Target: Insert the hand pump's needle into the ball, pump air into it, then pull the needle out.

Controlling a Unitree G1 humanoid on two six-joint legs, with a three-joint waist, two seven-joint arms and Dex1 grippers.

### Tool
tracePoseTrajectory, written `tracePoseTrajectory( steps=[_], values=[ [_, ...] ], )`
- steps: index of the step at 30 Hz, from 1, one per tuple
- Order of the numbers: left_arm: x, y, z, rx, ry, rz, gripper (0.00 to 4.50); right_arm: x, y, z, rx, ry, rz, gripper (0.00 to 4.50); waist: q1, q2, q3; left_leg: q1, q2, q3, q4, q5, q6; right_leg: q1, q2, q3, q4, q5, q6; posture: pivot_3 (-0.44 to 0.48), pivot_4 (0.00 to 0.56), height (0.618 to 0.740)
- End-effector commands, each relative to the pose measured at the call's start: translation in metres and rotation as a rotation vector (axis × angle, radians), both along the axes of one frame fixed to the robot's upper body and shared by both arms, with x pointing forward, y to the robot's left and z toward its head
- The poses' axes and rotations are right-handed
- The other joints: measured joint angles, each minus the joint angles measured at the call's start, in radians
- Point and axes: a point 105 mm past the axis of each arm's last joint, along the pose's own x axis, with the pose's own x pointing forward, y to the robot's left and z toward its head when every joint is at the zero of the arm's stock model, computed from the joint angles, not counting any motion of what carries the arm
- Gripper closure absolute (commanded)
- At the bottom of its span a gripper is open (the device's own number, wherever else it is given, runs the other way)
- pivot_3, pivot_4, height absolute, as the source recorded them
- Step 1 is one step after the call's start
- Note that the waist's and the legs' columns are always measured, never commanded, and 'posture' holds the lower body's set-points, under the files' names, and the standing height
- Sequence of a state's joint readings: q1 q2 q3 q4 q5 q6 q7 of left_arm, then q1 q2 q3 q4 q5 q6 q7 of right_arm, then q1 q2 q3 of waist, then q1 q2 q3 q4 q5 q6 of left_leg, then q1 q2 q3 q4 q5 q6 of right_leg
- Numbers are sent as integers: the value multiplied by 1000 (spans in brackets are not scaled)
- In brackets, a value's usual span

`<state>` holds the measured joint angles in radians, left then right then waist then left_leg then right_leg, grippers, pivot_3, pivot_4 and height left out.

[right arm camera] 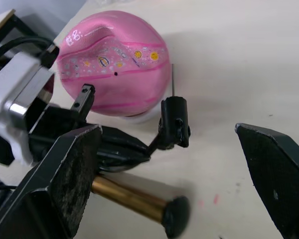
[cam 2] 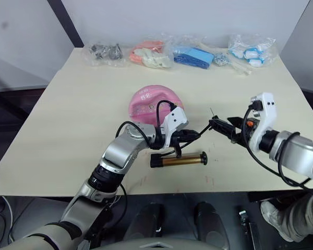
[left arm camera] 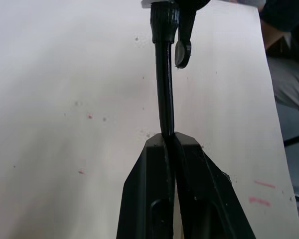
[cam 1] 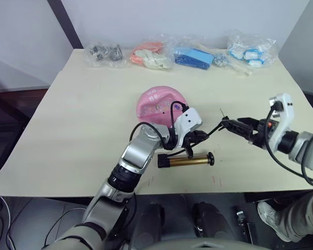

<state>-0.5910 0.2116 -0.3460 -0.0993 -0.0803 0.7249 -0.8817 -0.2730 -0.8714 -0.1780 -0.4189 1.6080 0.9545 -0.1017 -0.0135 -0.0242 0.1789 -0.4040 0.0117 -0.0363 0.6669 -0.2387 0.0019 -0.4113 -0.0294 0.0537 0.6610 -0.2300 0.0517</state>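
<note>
On the cream table [cam 1: 68,130], the left gripper [cam 1: 202,135] is pinching the hand pump's thin black hose [left arm camera: 164,107], its gold barrel [cam 1: 187,161] lying just below. The needle [right arm camera: 172,79] is pointing up beside the dented pink ball [cam 1: 159,103], not touching it. The right gripper [cam 1: 228,125] is hovering near the needle's black fitting [right arm camera: 174,122], fingers spread wide.

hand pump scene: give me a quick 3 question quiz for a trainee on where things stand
1. True or false: the needle is inside the ball.
2. What is the left gripper clamping? A) the pump's barrel B) the hose C) the ball
3. Fill in: the right gripper has its jaws ____ on either side of the needle's black fitting.

Key: 1 false, the needle stands free beside the ball. 2 B. 3 open.
</note>
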Motion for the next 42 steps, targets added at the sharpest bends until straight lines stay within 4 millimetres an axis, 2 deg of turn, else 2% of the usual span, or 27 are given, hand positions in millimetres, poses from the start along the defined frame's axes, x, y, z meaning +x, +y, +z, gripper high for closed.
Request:
tracePoseTrajectory(
  steps=[1, 3, 4, 6, 8, 42],
  values=[
    [-2, -2, 16, -53, -62, -3, 4402, 7, 3, 2, 16, 28, 16, 0, 1, 0, 0, 0, 0, 0, 0, 0, 0, 0, 0, 0, 0, 0, 0, 0, 150, 740],
    [-2, -2, 16, -60, -63, 5, 4402, 10, 6, 2, 21, 41, 41, 0, 1, 0, 0, -2, 0, -1, 0, 0, 0, -1, 0, -1, 0, 0, 0, 0, 150, 740],
    [-2, -2, 16, -63, -65, 9, 4468, 12, 8, 4, 25, 42, 56, 248, 0, 0, 0, -2, 0, -1, 0, 0, 0, -1, 0, -1, 0, 0, 0, 0, 150, 740],
    [0, 0, 16, -65, -68, 20, 4500, 13, 10, 6, 31, 50, 79, 908, 0, 0, 0, -3, 0, -1, 1, 0, 0, -2, 0, -1, -1, 1, 1, 0, 150, 740],
    [0, 1, 16, -67, -69, 26, 4500, 13, 11, 6, 21, 54, 93, 1850, 0, 0, 0, -3, 0, -1, 1, 0, 0, -2, 0, -1, 0, 1, 1, 0, 150, 740],
    [0, 4, 19, -73, -79, 19, 4500, 27, 15, 13, 128, 16, 66, 1850, -1, 0, 0, -8, 0, -2, 2, 0, 1, -6, 0, -2, -1, 1, 1, 0, 150, 740]
  ],
)
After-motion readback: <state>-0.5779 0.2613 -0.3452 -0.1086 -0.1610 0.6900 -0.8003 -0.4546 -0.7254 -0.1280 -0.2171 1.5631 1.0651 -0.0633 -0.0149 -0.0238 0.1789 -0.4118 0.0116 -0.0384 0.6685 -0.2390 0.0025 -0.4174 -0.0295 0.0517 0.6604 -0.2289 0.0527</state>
